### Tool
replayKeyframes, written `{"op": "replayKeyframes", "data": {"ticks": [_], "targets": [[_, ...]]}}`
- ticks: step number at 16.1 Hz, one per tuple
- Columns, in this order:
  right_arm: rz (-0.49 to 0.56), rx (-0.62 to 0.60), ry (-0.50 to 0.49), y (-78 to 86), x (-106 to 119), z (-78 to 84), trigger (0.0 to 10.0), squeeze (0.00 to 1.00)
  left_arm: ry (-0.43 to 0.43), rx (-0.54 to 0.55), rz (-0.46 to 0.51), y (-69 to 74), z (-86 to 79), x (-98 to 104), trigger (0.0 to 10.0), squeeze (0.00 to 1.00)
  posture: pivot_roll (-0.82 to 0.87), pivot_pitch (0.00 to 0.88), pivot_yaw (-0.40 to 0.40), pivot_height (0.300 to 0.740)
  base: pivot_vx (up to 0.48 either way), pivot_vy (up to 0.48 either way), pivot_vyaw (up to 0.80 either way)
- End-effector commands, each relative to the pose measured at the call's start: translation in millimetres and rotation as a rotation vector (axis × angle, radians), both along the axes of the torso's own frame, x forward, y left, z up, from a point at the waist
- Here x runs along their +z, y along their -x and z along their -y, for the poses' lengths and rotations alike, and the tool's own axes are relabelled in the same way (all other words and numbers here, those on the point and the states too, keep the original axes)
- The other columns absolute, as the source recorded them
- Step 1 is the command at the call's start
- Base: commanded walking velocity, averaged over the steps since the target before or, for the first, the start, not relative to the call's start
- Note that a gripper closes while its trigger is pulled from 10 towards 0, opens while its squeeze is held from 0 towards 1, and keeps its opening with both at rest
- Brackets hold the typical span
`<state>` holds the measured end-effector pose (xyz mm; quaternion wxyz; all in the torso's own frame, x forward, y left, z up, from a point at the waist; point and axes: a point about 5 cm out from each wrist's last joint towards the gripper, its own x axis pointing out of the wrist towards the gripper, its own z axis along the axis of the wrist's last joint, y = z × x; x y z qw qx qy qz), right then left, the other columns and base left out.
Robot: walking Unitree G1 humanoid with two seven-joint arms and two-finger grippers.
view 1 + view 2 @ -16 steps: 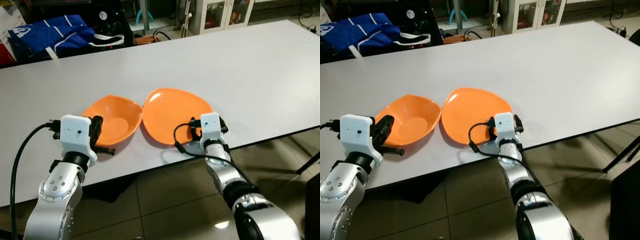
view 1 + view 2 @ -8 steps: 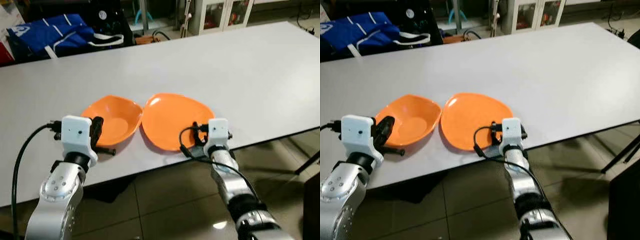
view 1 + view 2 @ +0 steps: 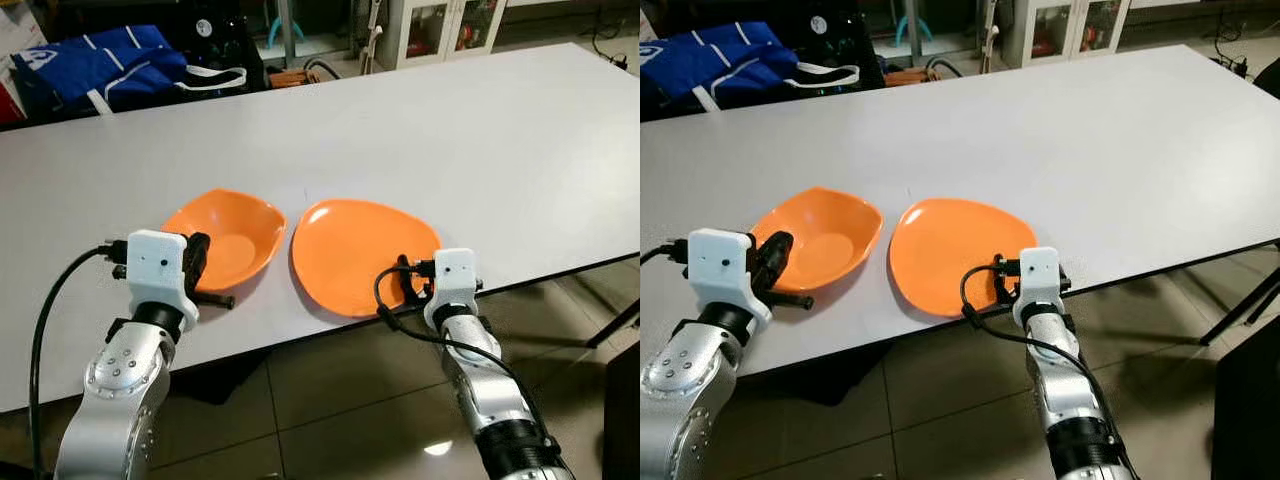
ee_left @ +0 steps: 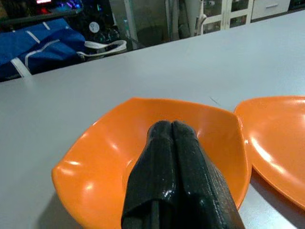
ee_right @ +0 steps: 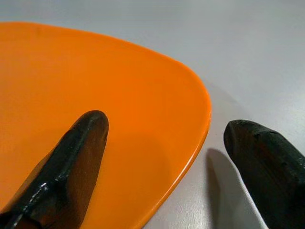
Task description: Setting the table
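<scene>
At the near edge of the white table, the right gripper is straddling the orange plate's rim — fingers spread apart, one over the plate, one outside it on the tabletop. The left gripper is hovering at the orange bowl's near rim, fingers pressed together — holding nothing. Bowl and plate are lying just beside each other.

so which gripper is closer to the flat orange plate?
Right. The right gripper straddles the orange plate's near rim, one finger over it, one outside. The left gripper is shut at the orange bowl, beside the plate on the robot's left.
</scene>
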<state>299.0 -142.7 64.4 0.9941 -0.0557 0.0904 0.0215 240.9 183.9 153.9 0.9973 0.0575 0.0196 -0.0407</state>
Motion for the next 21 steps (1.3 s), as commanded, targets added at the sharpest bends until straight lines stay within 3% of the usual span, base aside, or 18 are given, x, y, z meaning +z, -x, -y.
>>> {"op": "replayKeyframes", "data": {"ticks": [1, 3, 8, 18, 19, 21], "targets": [[-0.100, 0.010, 0.020, 9.9, -18.4, -0.5, 10.0, 0.00, -0.007, 0.002, 0.006, -0.4, -0.5, 0.4, 10.0, 0.00, -0.07, 0.050, 0.092, 0.740, 0.000, 0.000, 0.00], [-0.110, 0.016, 0.021, 9.4, -17.6, -4.5, 10.0, 0.00, -0.005, 0.002, 0.008, -0.8, -0.4, 0.4, 10.0, 0.00, -0.07, 0.048, 0.092, 0.740, 0.000, 0.000, 0.00], [-0.085, 0.054, 0.044, -19.5, -7.5, -23.8, 10.0, 0.00, -0.008, 0.005, 0.015, -0.9, -0.8, 2.5, 10.0, 0.00, -0.04, 0.041, 0.090, 0.740, 0.000, 0.000, 0.00], [-0.031, 0.048, 0.140, -54.6, 14.6, -18.8, 10.0, 0.00, -0.006, 0.018, 0.018, 1.4, 0.6, 1.6, 10.0, 0.00, -0.03, 0.047, 0.078, 0.740, 0.000, 0.000, 0.00], [-0.036, 0.044, 0.156, -55.5, 14.3, -16.8, 10.0, 1.00, -0.006, 0.018, 0.017, 1.6, 0.8, 1.5, 10.0, 0.00, -0.02, 0.049, 0.078, 0.740, 0.000, 0.000, 0.00], [-0.038, 0.048, 0.173, -56.0, 12.8, -15.6, 10.0, 1.00, -0.006, 0.019, 0.016, 2.2, 0.8, 1.3, 10.0, 0.00, -0.02, 0.050, 0.078, 0.740, 0.000, 0.000, 0.00]]}}
